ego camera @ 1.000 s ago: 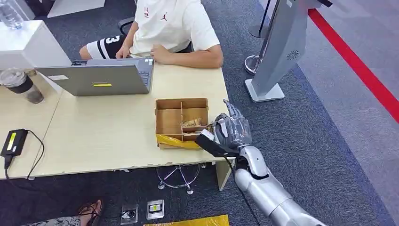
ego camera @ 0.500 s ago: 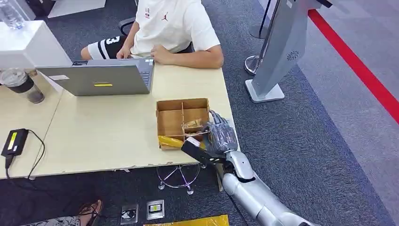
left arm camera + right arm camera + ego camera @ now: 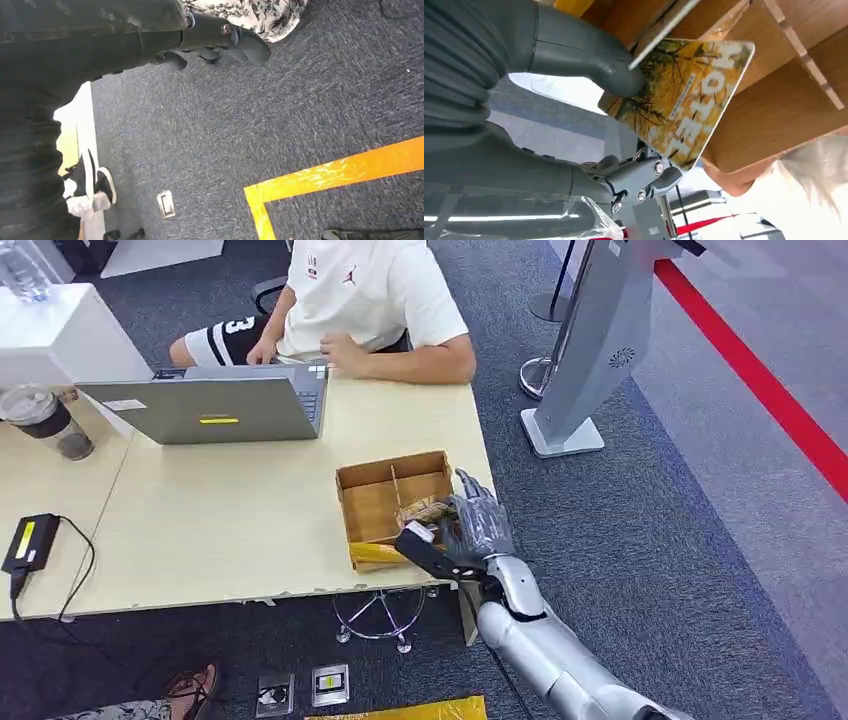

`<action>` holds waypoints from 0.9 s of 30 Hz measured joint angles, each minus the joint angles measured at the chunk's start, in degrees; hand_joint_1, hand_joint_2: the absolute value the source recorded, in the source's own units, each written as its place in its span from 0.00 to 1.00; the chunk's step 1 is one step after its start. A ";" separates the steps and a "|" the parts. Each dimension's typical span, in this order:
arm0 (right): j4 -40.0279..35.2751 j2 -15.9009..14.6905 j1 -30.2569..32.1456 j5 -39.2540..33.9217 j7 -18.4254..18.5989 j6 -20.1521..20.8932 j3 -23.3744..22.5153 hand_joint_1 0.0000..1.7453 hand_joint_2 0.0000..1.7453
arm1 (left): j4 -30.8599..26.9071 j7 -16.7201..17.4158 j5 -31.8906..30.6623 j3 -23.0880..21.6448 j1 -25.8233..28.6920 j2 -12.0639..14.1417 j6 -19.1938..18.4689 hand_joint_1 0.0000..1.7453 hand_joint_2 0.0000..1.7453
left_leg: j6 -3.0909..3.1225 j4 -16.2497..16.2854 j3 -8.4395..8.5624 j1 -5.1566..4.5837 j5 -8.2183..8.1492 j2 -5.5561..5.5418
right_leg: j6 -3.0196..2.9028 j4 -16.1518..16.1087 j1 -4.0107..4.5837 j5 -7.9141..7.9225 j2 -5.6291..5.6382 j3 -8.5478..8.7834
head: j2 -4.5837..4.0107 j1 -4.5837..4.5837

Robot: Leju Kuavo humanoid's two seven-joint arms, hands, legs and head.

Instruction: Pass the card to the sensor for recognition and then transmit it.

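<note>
A wooden box (image 3: 385,502) with compartments sits near the table's right front corner. A yellow printed card (image 3: 684,95) leans inside it, also seen as a small card (image 3: 428,510) from the head camera. My right hand (image 3: 470,530) reaches into the box's right side. Its thumb (image 3: 589,60) presses on the card's face, while its darker fingers (image 3: 644,180) lie just past the card's lower edge. Whether they pinch the card is unclear. My left hand (image 3: 220,40) hangs over the carpet and holds nothing.
A person in a white shirt (image 3: 365,300) sits at the far side of the table behind a laptop (image 3: 215,405). A grey kiosk stand (image 3: 590,350) rises on the carpet to the right. A cup (image 3: 45,420) and a black device (image 3: 30,540) lie at the left.
My right hand has come down and left from beside the box into it, reaching the card. The box has shifted slightly and turned on the table.
</note>
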 joint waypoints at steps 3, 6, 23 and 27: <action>-1.97 -0.66 0.09 0.00 0.74 -0.15 -0.90 1.00 1.00 | 0.00 0.11 0.09 0.02 0.02 -0.02 0.26 0.00 1.00 | 0.00 0.00 0.00 0.00 0.00 0.00 | 0.00 0.00 0.00 0.00 0.00 0.00 | 0.00 0.00; -6.76 -2.03 0.61 0.30 1.77 0.11 -2.25 1.00 1.00 | 0.00 0.24 0.11 0.02 0.15 -0.09 0.37 0.00 1.00 | 0.00 0.01 0.00 0.00 0.00 0.01 | 0.00 0.00 0.00 0.01 0.02 -0.01 | 0.00 0.02; -25.31 -6.34 4.01 -0.98 2.69 0.59 -8.50 1.00 1.00 | 0.00 1.03 0.63 0.42 0.28 -0.39 0.76 0.00 1.00 | 0.00 0.01 0.02 0.00 0.00 0.05 | 0.00 0.00 0.00 0.02 0.04 -0.02 | 0.00 0.00; -26.16 -6.64 4.15 -1.07 2.91 0.59 -8.87 1.00 1.00 | 0.00 1.03 0.61 0.42 0.26 -0.39 0.76 0.00 1.00 | 0.00 0.01 0.01 0.00 0.00 0.05 | 0.00 0.00 0.00 0.02 0.05 -0.02 | 0.00 -0.02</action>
